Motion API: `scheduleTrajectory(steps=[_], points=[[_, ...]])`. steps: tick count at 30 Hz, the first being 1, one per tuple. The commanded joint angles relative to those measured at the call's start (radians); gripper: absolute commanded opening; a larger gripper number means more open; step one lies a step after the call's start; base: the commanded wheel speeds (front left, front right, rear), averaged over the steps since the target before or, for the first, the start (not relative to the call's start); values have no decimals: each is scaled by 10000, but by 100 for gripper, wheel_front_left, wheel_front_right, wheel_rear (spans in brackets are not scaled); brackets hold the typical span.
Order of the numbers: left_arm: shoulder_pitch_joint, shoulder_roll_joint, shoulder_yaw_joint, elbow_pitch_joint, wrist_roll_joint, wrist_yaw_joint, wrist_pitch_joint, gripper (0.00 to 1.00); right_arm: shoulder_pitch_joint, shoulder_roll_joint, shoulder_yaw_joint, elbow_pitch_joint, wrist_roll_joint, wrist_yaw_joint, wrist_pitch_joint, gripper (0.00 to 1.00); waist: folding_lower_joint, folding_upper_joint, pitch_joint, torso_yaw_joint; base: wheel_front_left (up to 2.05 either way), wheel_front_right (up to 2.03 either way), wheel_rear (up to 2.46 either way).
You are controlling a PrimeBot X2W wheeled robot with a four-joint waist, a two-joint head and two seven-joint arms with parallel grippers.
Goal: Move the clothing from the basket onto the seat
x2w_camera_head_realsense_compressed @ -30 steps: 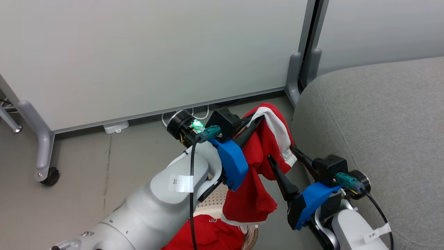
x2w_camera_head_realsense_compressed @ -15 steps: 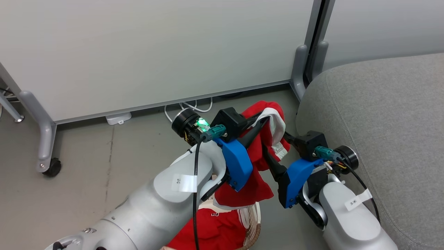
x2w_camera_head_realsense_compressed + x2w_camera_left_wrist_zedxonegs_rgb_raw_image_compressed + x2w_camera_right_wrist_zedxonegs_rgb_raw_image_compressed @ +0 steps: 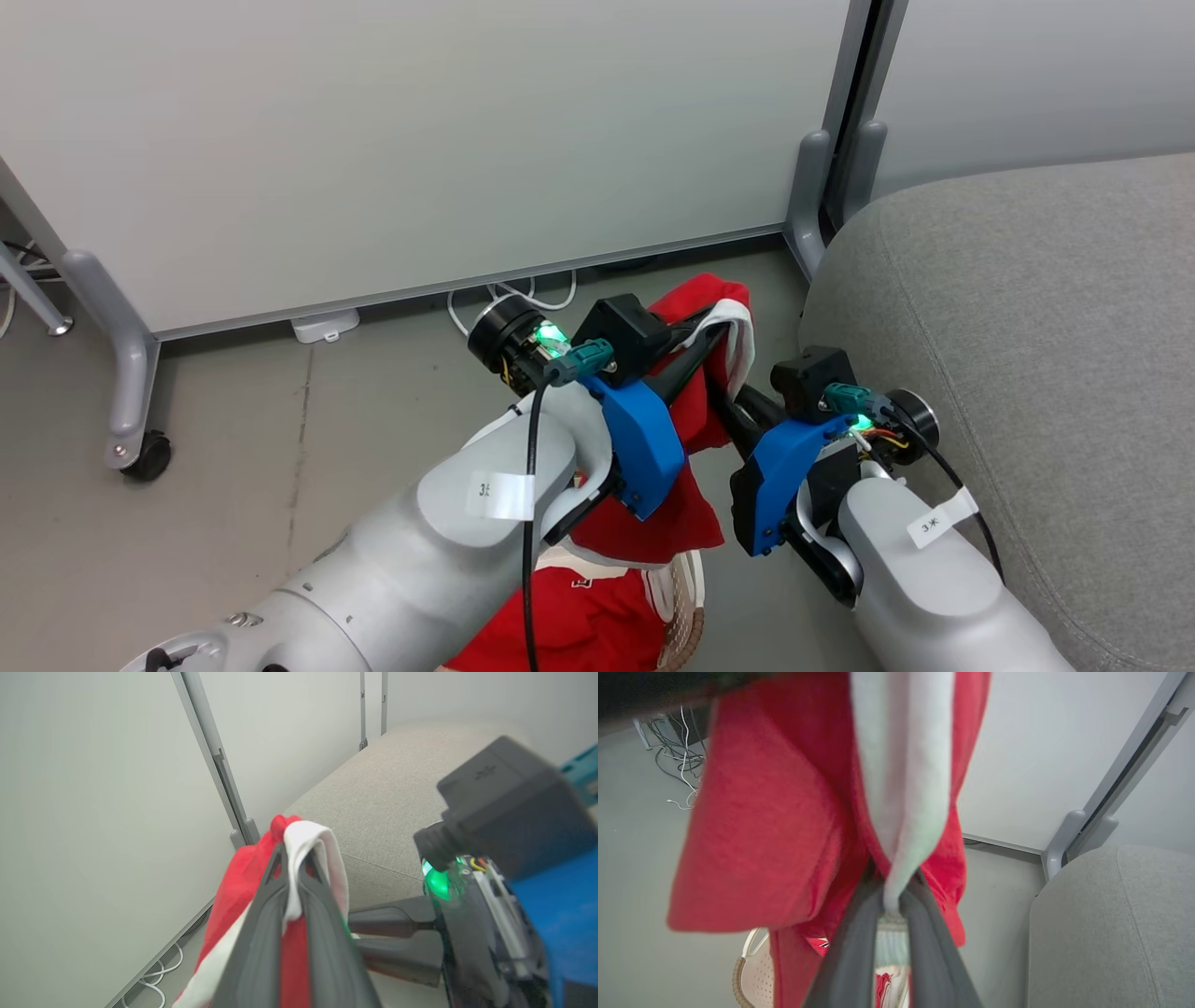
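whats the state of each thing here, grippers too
left gripper: shut on red garment
right gripper: shut on its white band
red garment: lifted, hanging over basket
jersey: lying in basket
basket: on floor, holding jersey
seat: no clothing on visible part

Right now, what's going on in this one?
The robot holds a red garment up in the air with both arms. The left gripper is shut on its top fold, where a white band runs, and the right gripper is shut on the white band lower down. The garment hangs above the basket, where a red jersey lies. Nothing is on the seat yet.
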State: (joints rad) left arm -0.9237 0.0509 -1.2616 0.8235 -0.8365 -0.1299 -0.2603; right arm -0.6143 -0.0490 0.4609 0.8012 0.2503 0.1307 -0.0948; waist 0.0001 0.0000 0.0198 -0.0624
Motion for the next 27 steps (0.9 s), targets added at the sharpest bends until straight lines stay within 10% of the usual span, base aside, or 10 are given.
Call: scheduleTrajectory(steps=[1, 22, 26, 27], points=[[-94, -6, -5, 19, -61, -13, -70, 0, -151, -25, 84, 110, 157, 1, -87, 0, -1, 0, -32, -5, 0, 0, 0], [107, -7, 170, 221, -168, -13, -74, 0, -432, -25, 486, 888, 854, 1, -643, 0, -1, 0, -172, -206, 0, 0, 0], [320, -2, 423, 124, -199, -13, -64, 100, -466, -25, 486, 919, 959, 1, -694, 0, -1, 0, -175, -220, 0, 0, 0], [421, 31, 515, 87, -207, -13, -64, 100, -486, -25, 482, 919, 965, 1, -725, 0, -1, 0, -175, -224, 0, 0, 0]])
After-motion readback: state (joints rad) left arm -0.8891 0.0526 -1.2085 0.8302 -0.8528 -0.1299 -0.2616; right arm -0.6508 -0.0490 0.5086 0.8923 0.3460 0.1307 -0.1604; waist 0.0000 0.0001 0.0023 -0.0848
